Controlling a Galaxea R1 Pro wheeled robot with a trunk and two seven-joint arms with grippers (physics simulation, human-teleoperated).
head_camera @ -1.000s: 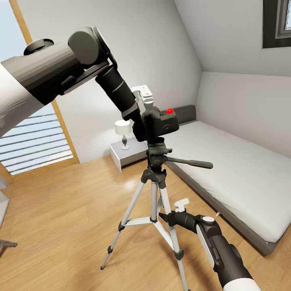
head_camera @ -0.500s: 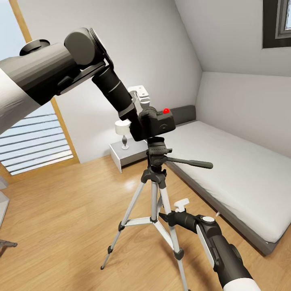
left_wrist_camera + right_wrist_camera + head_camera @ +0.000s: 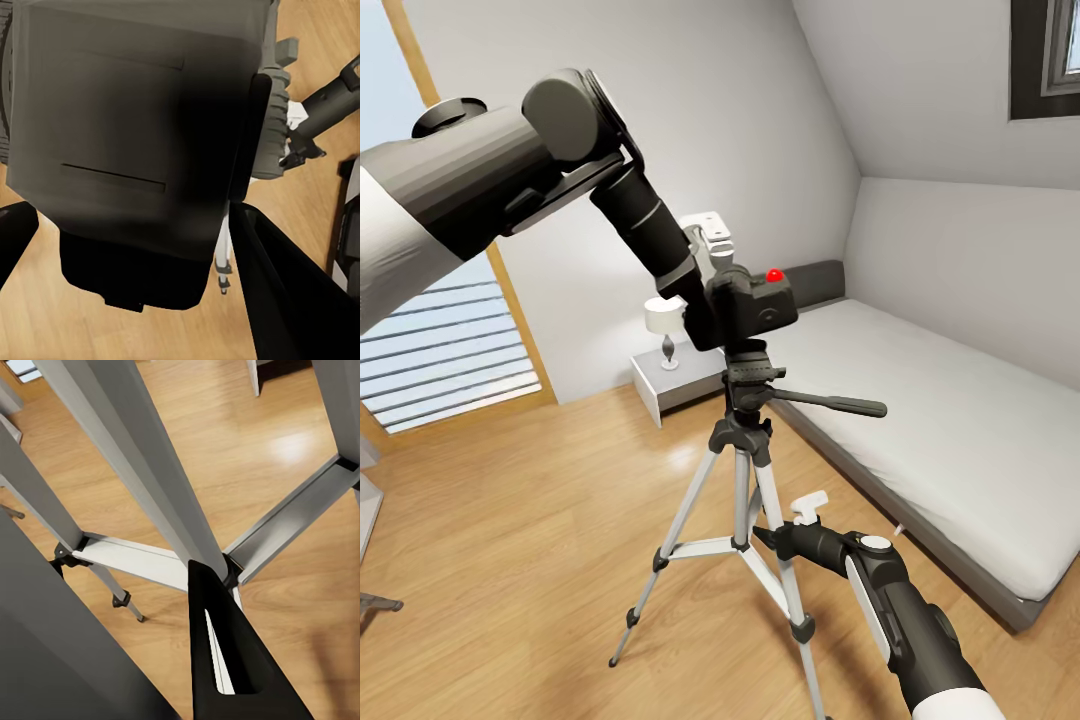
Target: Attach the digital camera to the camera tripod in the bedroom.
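Note:
The black digital camera [image 3: 760, 305] with its red button sits right on top of the camera tripod's black pan head [image 3: 748, 385]. My left gripper [image 3: 712, 300] is shut on the camera from the left side. In the left wrist view the camera's body [image 3: 135, 135] sits between the two dark fingers [image 3: 289, 300], with the pan head [image 3: 274, 120] beyond. The tripod's silver legs [image 3: 685, 505] stand spread on the wood floor. My right gripper [image 3: 773, 537] is low against a leg; the right wrist view has one black finger [image 3: 225, 660] at the legs' centre brace [image 3: 150, 562], looking shut.
The tripod's long handle [image 3: 830, 402] points right toward the low bed [image 3: 960, 440]. A white nightstand [image 3: 670, 385] with a lamp [image 3: 665, 318] stands behind the tripod. A window with blinds [image 3: 450, 360] is at the left, a skylight [image 3: 1050, 55] at the upper right.
My left gripper with the camera has slid slightly left over the pan head, then a little back right. The right arm and the tripod have not moved.

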